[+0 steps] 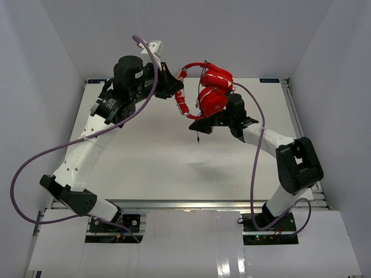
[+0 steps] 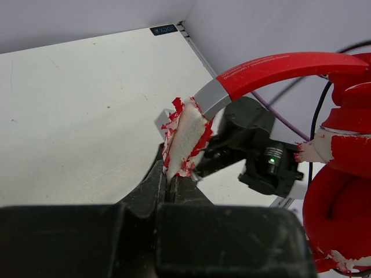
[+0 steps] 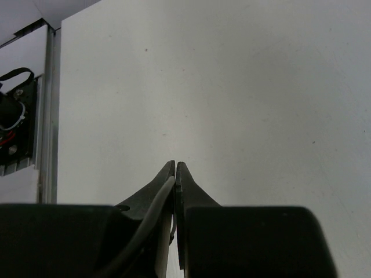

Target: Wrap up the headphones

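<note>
The red headphones [image 1: 212,92] hang in the air over the far middle of the table, both earcups close together. My left gripper [image 1: 178,87] is shut on the headband; in the left wrist view its jaws [image 2: 168,177] pinch the worn white and red padding [image 2: 184,138] where the red band [image 2: 272,68] begins. My right gripper [image 1: 195,126] sits just below the earcups and is shut on the thin black cord [image 1: 197,136], whose end dangles under it. In the right wrist view the closed gripper [image 3: 175,165] has the cord [image 3: 148,220] running in along the left finger.
Purple robot cables loop beside both arms [image 1: 35,168] [image 1: 255,168]. White walls enclose the white table [image 1: 145,156] on three sides, with a metal rail [image 1: 185,204] along its near edge.
</note>
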You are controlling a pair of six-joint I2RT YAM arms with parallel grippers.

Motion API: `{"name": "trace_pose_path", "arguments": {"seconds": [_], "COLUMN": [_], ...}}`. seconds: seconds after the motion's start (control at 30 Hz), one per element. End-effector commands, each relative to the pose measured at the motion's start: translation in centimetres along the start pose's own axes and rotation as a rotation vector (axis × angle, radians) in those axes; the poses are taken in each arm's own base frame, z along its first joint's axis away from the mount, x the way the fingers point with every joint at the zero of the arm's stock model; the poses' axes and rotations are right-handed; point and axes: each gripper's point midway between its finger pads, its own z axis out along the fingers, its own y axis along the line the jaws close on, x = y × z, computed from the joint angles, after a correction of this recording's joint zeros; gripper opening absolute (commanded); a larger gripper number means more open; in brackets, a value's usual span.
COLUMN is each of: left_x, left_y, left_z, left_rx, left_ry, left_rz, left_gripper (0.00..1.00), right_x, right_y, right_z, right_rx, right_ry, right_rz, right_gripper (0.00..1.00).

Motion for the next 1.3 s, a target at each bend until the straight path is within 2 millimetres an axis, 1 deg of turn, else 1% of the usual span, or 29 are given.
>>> {"name": "trace_pose_path", "arguments": {"seconds": [0.0,0.1,0.2,0.23,0.27,0.4,0.43,0.47,0.6,0.63,0.7,0.8,0.87,0.9,0.93,1.0,1.07,1.1,1.17,1.23,1.27], "left_x": [-3.4,-2.7,-2.0,-1.8,-1.7,-1.4,-1.4,-1.4,-1.7,-1.7,-1.4,0.7,1.9,1.6,1.8,3.6,3.9,4.7,4.5,4.0,4.4], "left_y": [-0.3,1.9,4.0,4.6,5.3,6.8,7.0,7.4,9.3,9.9,10.9,12.8,13.0,12.9,12.9,13.5,13.6,14.4,14.7,14.9,15.2], "left_z": [-2.2,-1.3,-0.1,0.3,0.6,2.0,2.2,2.4,2.5,2.6,2.7,3.4,3.7,3.7,3.8,4.0,3.7,3.7,3.5,3.2,3.2], "left_rx": [-0.038,-0.124,-0.173,-0.181,-0.186,-0.143,-0.143,-0.145,-0.167,-0.184,-0.223,-0.254,-0.236,-0.229,-0.226,-0.227,-0.226,-0.24,-0.231,-0.223,-0.231], "left_ry": [-0.144,-0.151,-0.16,-0.165,-0.173,-0.207,-0.211,-0.213,-0.239,-0.243,-0.242,-0.205,-0.185,-0.195,-0.194,-0.194,-0.225,-0.245,-0.3,-0.352,-0.363], "left_rz": [-0.015,-0.053,-0.134,-0.162,-0.184,-0.279,-0.297,-0.327,-0.388,-0.397,-0.396,-0.422,-0.461,-0.469,-0.481,-0.526,-0.555,-0.562,-0.568,-0.571,-0.576], "left_gripper": [0.0,0.0,0.0,0.0,0.0,0.0,0.0,0.0,0.0,0.0,0.0,0.0,0.0,0.0,0.0,0.0,0.0,0.0,0.0,0.0,0.0], "right_x": [-3.4,-2.1,0.1,1.0,2.4,4.8,5.2,6.1,7.5,7.6,7.2,6.7,6.6,6.5,6.3,5.9,5.9,6.1,6.4,6.1,6.2], "right_y": [4.2,5.0,6.3,6.8,7.2,8.8,8.9,8.9,9.1,8.4,7.9,6.2,5.2,4.7,4.2,3.2,4.0,4.3,5.8,7.7,8.4], "right_z": [-2.6,-3.8,-5.0,-5.4,-5.7,-6.7,-7.0,-7.4,-8.5,-8.9,-9.4,-10.0,-10.3,-10.4,-10.5,-10.6,-10.0,-9.8,-8.8,-7.8,-7.4], "right_rx": [-0.078,-0.032,-0.02,-0.025,-0.022,-0.037,-0.034,-0.021,0.008,0.045,0.083,0.154,0.2,0.224,0.249,0.296,0.261,0.246,0.169,0.058,0.019], "right_ry": [-0.087,-0.017,0.079,0.111,0.161,0.251,0.267,0.302,0.376,0.401,0.422,0.492,0.525,0.537,0.545,0.553,0.523,0.508,0.473,0.424,0.414], "right_rz": [-0.16,-0.207,-0.194,-0.198,-0.172,-0.225,-0.238,-0.237,-0.319,-0.352,-0.385,-0.402,-0.401,-0.405,-0.409,-0.398,-0.336,-0.281,-0.193,-0.121,-0.079], "right_gripper": [0.08,0.08,0.08,0.08,0.08,0.08,0.08,0.08,0.08,0.08,0.08,0.08,0.08,0.08,0.08,0.08,0.08,0.08,0.08,0.08,0.08]}}
